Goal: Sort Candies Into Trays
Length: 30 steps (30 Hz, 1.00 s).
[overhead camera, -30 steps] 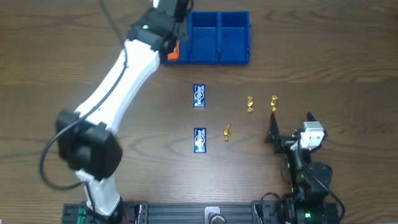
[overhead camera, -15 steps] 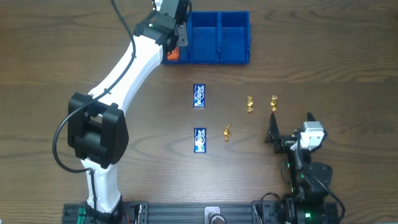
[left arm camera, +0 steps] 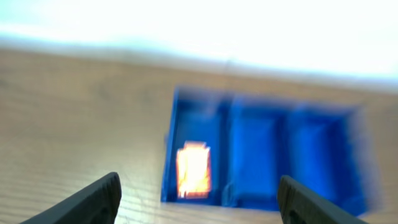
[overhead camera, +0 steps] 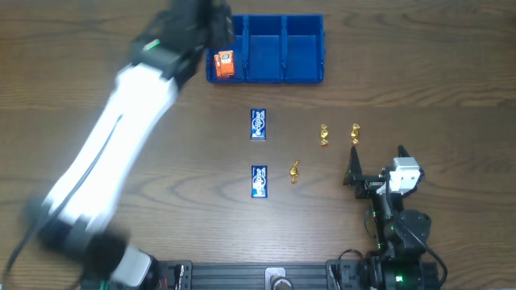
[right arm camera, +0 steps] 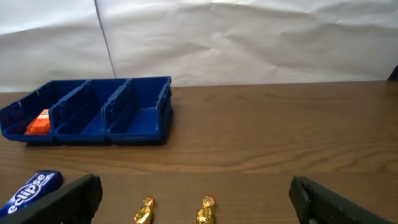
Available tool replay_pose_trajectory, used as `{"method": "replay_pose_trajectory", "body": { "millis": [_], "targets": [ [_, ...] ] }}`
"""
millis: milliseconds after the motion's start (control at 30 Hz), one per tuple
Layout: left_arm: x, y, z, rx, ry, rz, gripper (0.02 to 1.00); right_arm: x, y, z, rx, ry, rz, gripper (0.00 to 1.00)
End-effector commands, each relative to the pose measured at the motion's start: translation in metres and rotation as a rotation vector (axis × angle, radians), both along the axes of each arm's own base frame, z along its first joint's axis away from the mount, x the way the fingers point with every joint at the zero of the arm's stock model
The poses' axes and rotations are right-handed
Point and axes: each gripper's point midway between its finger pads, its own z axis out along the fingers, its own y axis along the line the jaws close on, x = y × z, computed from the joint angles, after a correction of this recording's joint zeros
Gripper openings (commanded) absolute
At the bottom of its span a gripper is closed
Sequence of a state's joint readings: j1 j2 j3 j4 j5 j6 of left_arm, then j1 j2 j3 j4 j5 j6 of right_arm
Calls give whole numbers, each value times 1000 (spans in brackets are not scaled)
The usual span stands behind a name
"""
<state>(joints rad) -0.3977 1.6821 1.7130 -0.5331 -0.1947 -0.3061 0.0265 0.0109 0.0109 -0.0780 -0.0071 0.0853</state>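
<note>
A blue three-compartment tray (overhead camera: 322, 50) (left arm camera: 261, 155) (right arm camera: 140, 129) stands at the table's far side. Two orange candies lie in its left compartment. Two blue packets (overhead camera: 258, 124) (overhead camera: 258, 181) and three gold candies (overhead camera: 324, 134) (overhead camera: 355, 133) (overhead camera: 294, 171) lie mid-table. My left gripper (left arm camera: 199, 208) hangs open and empty above the table, at the tray's left end; its arm (overhead camera: 121, 121) is motion-blurred. My right gripper (overhead camera: 352, 171) (right arm camera: 199, 211) stands open near the gold candies (right arm camera: 145, 213) (right arm camera: 206, 211), holding nothing.
The tray's middle and right compartments hold nothing. A white backdrop (right arm camera: 249, 37) rises behind the table's far edge. Bare wood lies to the left of the packets and to the right of the tray.
The left arm has lifted its gripper higher at the tray's left end. The orange candies now show in full in the left compartment. The right arm has not moved.
</note>
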Motion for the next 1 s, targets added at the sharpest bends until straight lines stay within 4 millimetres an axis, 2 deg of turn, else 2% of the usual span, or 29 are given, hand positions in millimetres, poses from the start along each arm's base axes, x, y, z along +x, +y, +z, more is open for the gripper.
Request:
{"method": "replay_pose_trajectory", "body": {
  "millis": [33,100,200,333,400,433,633,833,967,1000],
  "targets": [
    [-93,63,112,-20,-377,28,851,0,-1,-1,-16,1,-4,998],
    [-127,81,116,-23,-472,16,879,0,-1,-1,-16,1,-4,998],
    [-168,106,101,2,-572,17,936,0,-1,-1,-16,1,-4,998],
    [-210,121,58,63,-631,-6,976,0,-1,-1,-16,1,-4,998],
    [-221,122,34,84,-631,-23,1000,0,-1,-1,-16,1,-4,998],
    [-227,123,16,96,-628,-33,1000,0,-1,-1,-16,1,-4,998],
    [-233,126,-66,97,-637,-50,998,0,-1,-1,-16,1,-4,998],
    [-227,125,-126,95,-594,-72,996,0,-1,-1,-16,1,-4,1000],
    [-228,124,-170,99,-440,-83,998,0,-1,-1,-16,1,-4,998],
    [-228,126,-174,103,-423,-76,998,0,-1,-1,-16,1,-4,998]
  ]
}}
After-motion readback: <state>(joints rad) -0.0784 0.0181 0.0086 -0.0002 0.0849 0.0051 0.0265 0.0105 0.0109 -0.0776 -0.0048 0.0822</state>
